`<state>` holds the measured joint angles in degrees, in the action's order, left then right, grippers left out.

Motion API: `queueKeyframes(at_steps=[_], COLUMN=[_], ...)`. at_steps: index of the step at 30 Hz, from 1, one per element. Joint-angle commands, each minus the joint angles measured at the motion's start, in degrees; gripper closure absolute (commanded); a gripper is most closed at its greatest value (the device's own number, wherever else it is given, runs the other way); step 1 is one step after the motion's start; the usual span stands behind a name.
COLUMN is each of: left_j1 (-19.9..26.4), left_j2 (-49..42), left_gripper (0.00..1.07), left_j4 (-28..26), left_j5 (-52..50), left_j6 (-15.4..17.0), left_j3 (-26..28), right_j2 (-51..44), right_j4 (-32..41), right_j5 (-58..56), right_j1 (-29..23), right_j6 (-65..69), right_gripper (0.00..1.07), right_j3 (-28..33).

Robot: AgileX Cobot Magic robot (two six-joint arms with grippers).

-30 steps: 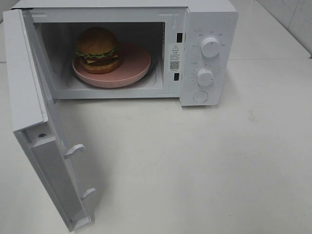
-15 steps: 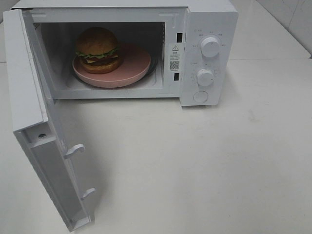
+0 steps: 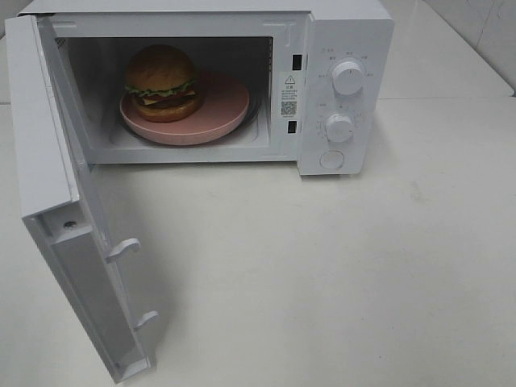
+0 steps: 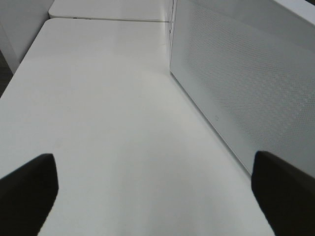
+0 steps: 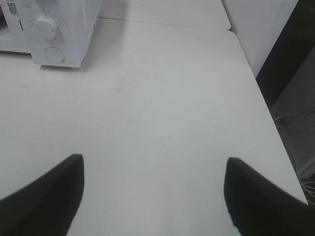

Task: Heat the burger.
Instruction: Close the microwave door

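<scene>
Nothing has shifted over the last second: every item sits where it sat, and neither arm reaches into the overhead view.

Spread under everything is the white table [image 3: 347,274], its bare top filling most of the scene. At its far side stands the white microwave [image 3: 347,32], with its door [image 3: 48,153] swung wide toward the near left. Inside the cavity lies a round pink plate [image 3: 226,109]. The burger [image 3: 161,81] rests on the plate's left part, bun on top, with lettuce and cheese showing at its edge.

On the control panel sit two white knobs, the upper knob [image 3: 347,76] above the lower knob [image 3: 339,127], with a round button [image 3: 331,160] beneath them.

Seen from its wrist camera, the left gripper [image 4: 152,164] hangs above the bare table beside the door's perforated outer face, fingers spread wide with nothing between them. The right gripper [image 5: 153,164] is likewise spread and empty over the bare tabletop, well away from the panel.
</scene>
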<state>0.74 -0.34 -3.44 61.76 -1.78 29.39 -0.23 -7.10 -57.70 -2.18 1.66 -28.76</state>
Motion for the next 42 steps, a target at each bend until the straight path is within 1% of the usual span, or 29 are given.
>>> queueKeyframes(at_steps=[1,2,3,4,5,13,18,22,23,25,26,28,29,32,33,35,38,39,41,42], left_j1=[-0.11,-0.11,-0.11,-0.11,-0.11,-0.11,-0.11,-0.11,-0.11,-0.11,-0.11,-0.11,-0.11,-0.11,-0.11,-0.11,-0.11,-0.11,-0.11,-0.11], left_j2=[-0.8,-0.86,-0.86,-0.86,-0.86,-0.86,-0.74,2.86,5.61,6.99,9.74,10.77,13.01,14.21,16.21,17.25,17.36,17.76,18.22,19.42], left_gripper=[0.06,0.06,0.06,0.06,0.06,0.06,0.06,0.06,0.06,0.06,0.06,0.06,0.06,0.06,0.06,0.07,0.08,0.09,0.09,0.09], left_j4=[0.17,0.23,2.69,2.69,5.9,6.42,5.33,5.16,5.16,5.27,5.27,5.27,5.27,5.44,5.56,5.73,5.73,5.73,5.9,6.36], left_j5=[-0.63,-0.63,-0.69,-0.69,-1.32,-1.55,-1.15,-1.15,-1.15,-1.15,-1.15,-1.2,-1.26,-1.26,-1.38,-4.18,-5.56,-8.59,-9.45,-11.52], left_j6=[0.29,0.11,-2.41,-2.41,-4.7,-4.47,-4.24,-3.78,-3.78,-3.78,-3.78,-3.78,-3.78,-3.78,-3.5,-2.46,-2.29,-2.29,-2.29,-2.35], left_j3=[0.11,0.11,0.11,0.11,0.11,0.23,0.17,0.11,0.11,0.11,0.17,0.23,0.23,0.23,0.46,1.43,1.6,1.38,1.32,1.15], right_j2=[-1.55,-1.55,-1.55,-1.55,-1.55,-1.55,-1.55,-1.55,-1.55,-1.55,-1.55,-1.55,-1.55,-1.55,-1.55,-1.55,-1.55,-1.55,-1.55,-1.55], right_j4=[0.06,0.06,0.06,0.06,0.06,0.06,0.06,0.06,0.06,0.06,0.06,0.06,0.06,0.06,0.06,0.06,0.06,0.06,0.06,0.06], right_j5=[0.86,0.86,0.86,0.86,0.86,0.86,0.86,0.86,0.86,0.86,0.86,0.86,0.86,0.86,0.86,0.86,0.86,0.86,0.86,0.86], right_j1=[0.17,0.17,0.17,0.17,0.17,0.17,0.17,0.17,0.17,0.17,0.17,0.17,0.17,0.17,0.17,0.17,0.17,0.17,0.17,0.17], right_j6=[0.46,0.46,0.46,0.46,0.46,0.46,0.46,0.46,0.46,0.46,0.46,0.46,0.46,0.46,0.46,0.46,0.46,0.46,0.46,0.46], right_gripper=[0.31,0.31,0.31,0.31,0.31,0.31,0.31,0.31,0.31,0.31,0.31,0.31,0.31,0.31,0.31,0.31,0.31,0.31,0.31,0.31], right_j3=[0.11,0.11,0.11,0.11,0.11,0.11,0.11,0.11,0.11,0.11,0.11,0.11,0.11,0.11,0.11,0.11,0.11,0.11,0.11,0.11])
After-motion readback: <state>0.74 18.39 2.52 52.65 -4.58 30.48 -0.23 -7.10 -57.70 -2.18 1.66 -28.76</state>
